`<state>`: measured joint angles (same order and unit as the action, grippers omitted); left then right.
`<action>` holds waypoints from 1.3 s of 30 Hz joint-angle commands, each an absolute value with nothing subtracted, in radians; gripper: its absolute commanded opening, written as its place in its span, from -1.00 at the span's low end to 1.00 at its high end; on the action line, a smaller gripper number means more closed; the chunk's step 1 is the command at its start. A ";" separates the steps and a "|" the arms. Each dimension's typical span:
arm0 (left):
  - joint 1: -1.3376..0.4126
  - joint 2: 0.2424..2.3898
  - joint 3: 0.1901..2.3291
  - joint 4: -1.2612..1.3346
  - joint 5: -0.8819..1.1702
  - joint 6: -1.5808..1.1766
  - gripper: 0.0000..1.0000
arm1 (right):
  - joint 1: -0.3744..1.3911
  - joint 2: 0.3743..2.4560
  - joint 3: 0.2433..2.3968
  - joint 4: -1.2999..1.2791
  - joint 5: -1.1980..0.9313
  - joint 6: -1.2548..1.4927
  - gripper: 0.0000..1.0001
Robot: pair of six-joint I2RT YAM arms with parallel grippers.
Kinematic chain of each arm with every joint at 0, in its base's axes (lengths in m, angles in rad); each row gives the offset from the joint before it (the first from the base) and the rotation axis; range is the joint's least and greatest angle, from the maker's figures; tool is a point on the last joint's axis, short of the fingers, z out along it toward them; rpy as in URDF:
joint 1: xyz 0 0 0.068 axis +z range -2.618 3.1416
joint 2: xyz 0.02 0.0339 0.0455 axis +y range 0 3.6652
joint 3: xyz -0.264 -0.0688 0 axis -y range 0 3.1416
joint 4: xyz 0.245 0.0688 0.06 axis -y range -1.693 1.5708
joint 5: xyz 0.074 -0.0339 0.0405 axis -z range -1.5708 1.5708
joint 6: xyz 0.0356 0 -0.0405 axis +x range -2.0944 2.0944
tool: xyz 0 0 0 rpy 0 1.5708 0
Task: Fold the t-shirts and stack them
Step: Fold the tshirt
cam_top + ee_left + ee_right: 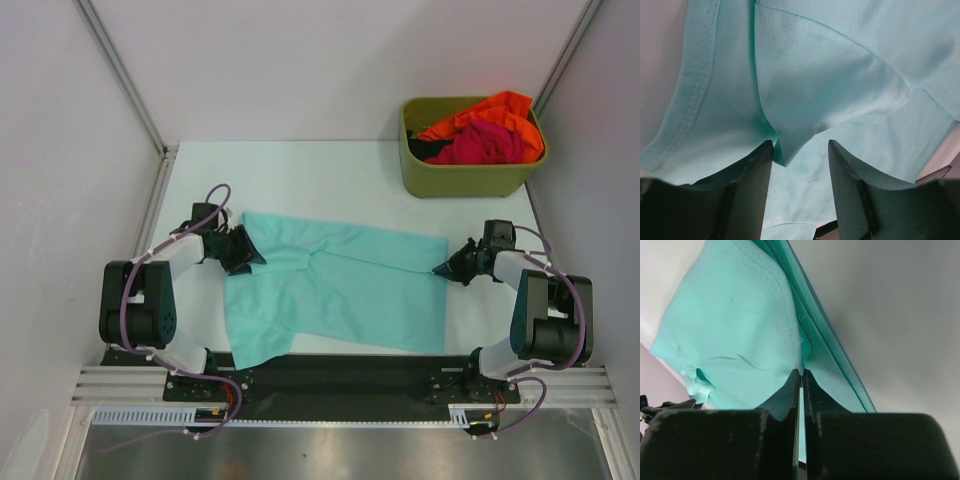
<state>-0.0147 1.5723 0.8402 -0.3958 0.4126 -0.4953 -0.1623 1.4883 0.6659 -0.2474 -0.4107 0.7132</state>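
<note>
- Walls [300,60]: plain pale panels with metal corner posts, closing off the far side and both flanks of the teal shirt.
- Tabletop [330,165]: pale and matte. Bare surface shows beyond the teal shirt, and a black strip runs along its near side.
- Teal shirt [340,295]: lies mid-tabletop, spread wide. A crease runs from its left edge to its right edge. The near-left part trails toward the black strip, so the fold looks begun but not finished.
- Bin [465,180]: olive, standing beyond the teal shirt's right end and well apart from it. It likely serves as the store for the shirts not yet folded.
- Orange shirt [495,108]: bunched in the bin, spilling over the rim farthest from the teal shirt.
- Red shirt [485,145]: crumpled under the orange shirt, on the side nearer the teal shirt.
- Left end effector [243,250]: at the teal shirt's left edge. The fingers stand apart over a raised flap that brushes one finger [752,170] but is not pinched. It is probably positioned to take or release that corner.
- Right end effector [445,268]: at the teal shirt's right edge, closed tight on a pinch of hem [801,371]. This probably keeps the cloth taut along the crease.
</note>
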 commanded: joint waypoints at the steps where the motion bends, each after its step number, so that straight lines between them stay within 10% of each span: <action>1: -0.025 1.519 0.828 -0.359 0.437 -0.489 0.03 | -0.166 1.485 0.698 -0.232 -0.428 0.699 -1.00; 6: -0.028 1.526 0.835 -0.379 0.446 -0.500 -0.28 | -0.166 1.483 0.703 -0.230 -0.428 0.703 -1.00; 10: -0.028 1.508 0.847 -0.365 0.486 -0.537 -0.99 | -0.166 1.489 0.715 -0.224 -0.429 0.701 -1.00; 39: -0.005 1.865 1.420 -0.114 0.637 -0.764 -0.99 | -0.167 1.865 1.239 -0.279 -0.459 0.615 -1.00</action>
